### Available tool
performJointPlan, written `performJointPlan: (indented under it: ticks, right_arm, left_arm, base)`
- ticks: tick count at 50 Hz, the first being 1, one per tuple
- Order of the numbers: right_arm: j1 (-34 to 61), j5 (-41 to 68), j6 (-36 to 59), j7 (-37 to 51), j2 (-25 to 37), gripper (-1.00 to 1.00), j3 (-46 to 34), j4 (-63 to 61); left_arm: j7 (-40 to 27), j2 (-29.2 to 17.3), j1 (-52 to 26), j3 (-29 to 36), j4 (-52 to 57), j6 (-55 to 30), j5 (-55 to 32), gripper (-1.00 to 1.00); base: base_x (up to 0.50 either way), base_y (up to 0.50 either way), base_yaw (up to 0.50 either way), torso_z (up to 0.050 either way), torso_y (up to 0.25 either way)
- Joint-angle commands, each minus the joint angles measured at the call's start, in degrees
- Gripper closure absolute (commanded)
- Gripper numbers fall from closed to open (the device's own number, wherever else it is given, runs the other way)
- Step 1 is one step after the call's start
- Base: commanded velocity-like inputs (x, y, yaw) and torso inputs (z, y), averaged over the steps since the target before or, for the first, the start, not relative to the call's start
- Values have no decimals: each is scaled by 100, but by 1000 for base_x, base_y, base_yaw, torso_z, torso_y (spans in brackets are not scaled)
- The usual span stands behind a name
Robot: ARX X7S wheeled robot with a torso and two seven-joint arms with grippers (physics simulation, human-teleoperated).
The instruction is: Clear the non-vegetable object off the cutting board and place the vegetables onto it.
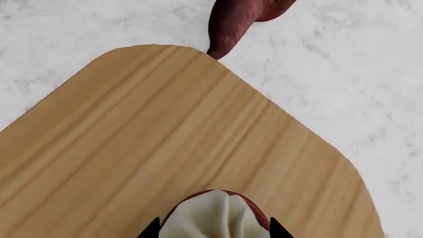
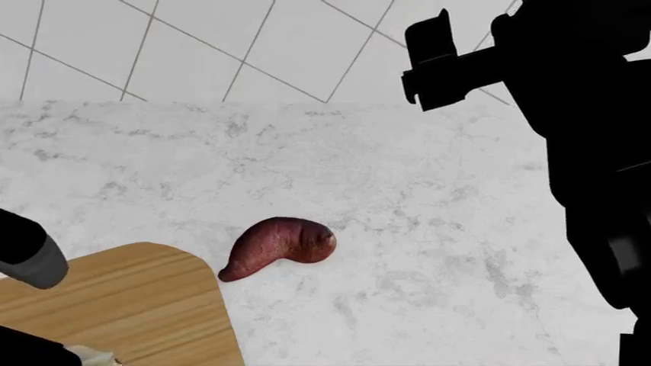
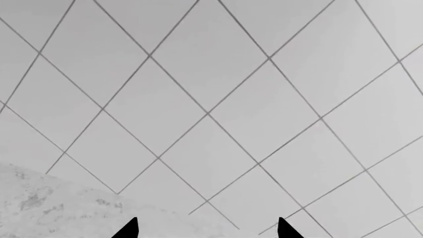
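Two dark fingertips of the left gripper (image 1: 215, 229) flank the cream pleated dumpling (image 1: 215, 217) at bottom centre of the left wrist view; jaws apart, straddling it, and whether they're touching it yet I can't tell. It sits on the cutting board (image 1: 172, 144). Sweet potato (image 2: 277, 245) lies mid-frame in head view, tip just off the board's corner. Right gripper (image 3: 207, 229) is parted, holding nothing, aimed at the tiled wall.

Risks: a shallow pinch on the rounded pleats could let it pop out; dragging it might shove the board into the potato. Beet not in view.
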Motion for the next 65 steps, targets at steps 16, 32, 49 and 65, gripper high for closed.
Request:
performJointPlan:
  ticks: [16, 32, 49, 65]
  right_arm:
    - [-85, -210, 161, -40, -250, -100, 426, -370]
    - [-51, -203, 101, -48, -234, -100, 384, -286]
    - [-144, -150, 82, -12, -252, -100, 408, -326]
    - [-172, -117, 111, 28, -238, -100, 407, -351]
  left_arm:
    - [30, 265, -1199, -535, -661, -460, 935, 100]
    - [1025, 493, -1142, -830, -1753, -599, 2587, 100]
    - [1853, 273, -1081, -702, -2535, -503, 4254, 100]
    - [2526, 194, -1158, -406, -3399, -146, 5401, 100]
  base:
    - [0, 0, 0, 0, 0]
    - [0, 0, 0, 0, 0]
    - [0, 0, 0, 0, 0]
    - [0, 0, 0, 0, 1]
